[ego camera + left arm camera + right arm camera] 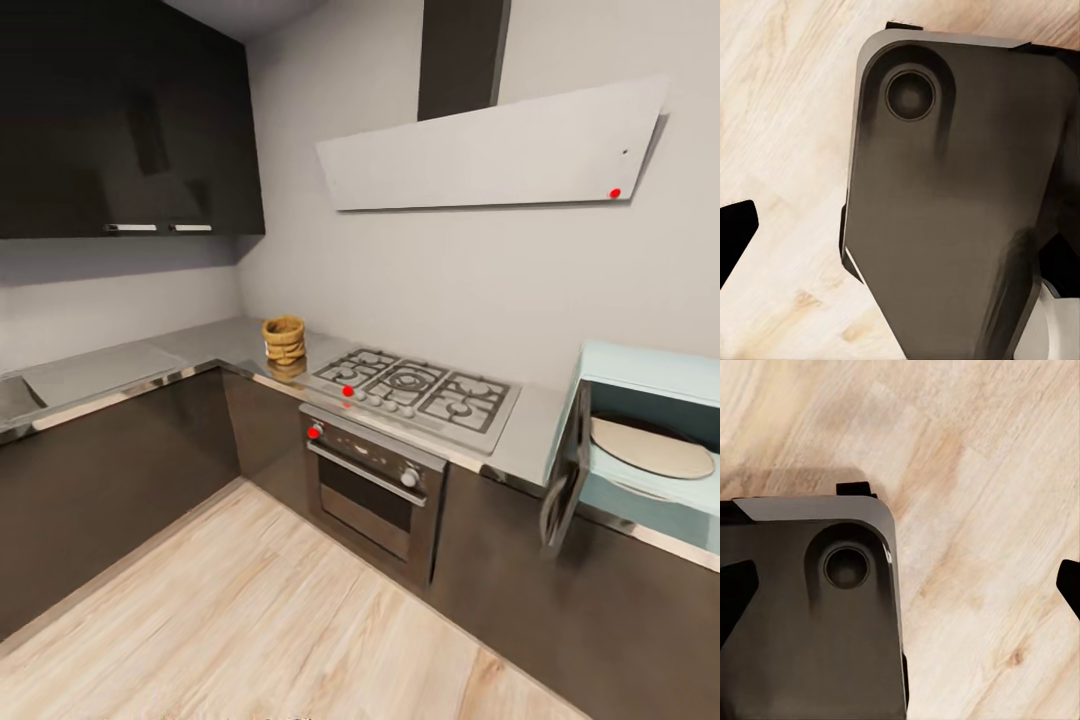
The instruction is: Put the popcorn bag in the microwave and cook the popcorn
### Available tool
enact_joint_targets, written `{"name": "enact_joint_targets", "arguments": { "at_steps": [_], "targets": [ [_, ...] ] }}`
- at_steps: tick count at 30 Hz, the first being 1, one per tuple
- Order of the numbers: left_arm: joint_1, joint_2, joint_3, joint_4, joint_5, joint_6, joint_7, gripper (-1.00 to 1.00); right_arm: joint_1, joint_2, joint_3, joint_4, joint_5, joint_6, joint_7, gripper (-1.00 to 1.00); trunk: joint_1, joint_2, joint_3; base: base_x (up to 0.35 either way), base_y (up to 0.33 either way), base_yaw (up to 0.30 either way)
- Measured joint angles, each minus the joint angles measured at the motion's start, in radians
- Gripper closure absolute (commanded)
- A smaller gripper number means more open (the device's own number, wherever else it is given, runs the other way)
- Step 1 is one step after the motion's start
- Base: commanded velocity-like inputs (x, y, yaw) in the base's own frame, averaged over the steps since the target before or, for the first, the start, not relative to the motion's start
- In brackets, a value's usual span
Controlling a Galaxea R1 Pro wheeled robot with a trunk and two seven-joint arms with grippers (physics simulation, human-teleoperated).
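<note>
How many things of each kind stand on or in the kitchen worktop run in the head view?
Popcorn bag: 1
Gas hob: 1
Built-in oven: 1
Microwave, door open: 1
Sink: 1
Total: 5

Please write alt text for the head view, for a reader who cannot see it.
A tan popcorn bag stands on the grey countertop in a kitchen corner, left of a gas hob. At right, the pale blue microwave stands with its door open.

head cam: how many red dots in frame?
3: one on the hood's lower right corner, one at the hob's front edge, one on the oven's panel. Others may be hidden.
</note>
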Motion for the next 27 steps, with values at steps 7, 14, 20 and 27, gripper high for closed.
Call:
{"name": "enact_joint_targets", "arguments": {
  "at_steps": [7, 14, 20, 27],
  "targets": [
    [0.0, 0.001, 0.001, 0.0, 0.0, -0.001, 0.0, -1.0, 0.0, 0.001, 0.001, 0.0, 0.0, -0.001, 0.002, -1.0, 0.0, 0.0, 0.0, 0.029, 0.13, 0.271],
    [0.0, 0.004, 0.002, 0.0, 0.0, -0.001, 0.0, -1.0, 0.0, 0.002, 0.001, 0.0, 0.0, -0.001, 0.002, -1.0, -0.001, 0.0, 0.0, 0.166, 0.268, 0.271],
    [0.0, 0.008, 0.002, 0.0, 0.0, -0.001, 0.0, -1.0, 0.0, 0.005, 0.002, 0.0, 0.0, 0.001, 0.003, -1.0, -0.001, 0.0, 0.0, 0.224, 0.236, 0.271],
    [0.0, 0.009, 0.002, 0.0, 0.0, -0.001, 0.0, -1.0, 0.0, 0.007, 0.002, 0.0, 0.0, 0.001, 0.005, -1.0, -0.001, 0.0, -0.001, 0.242, 0.214, 0.242]
  ]
}}
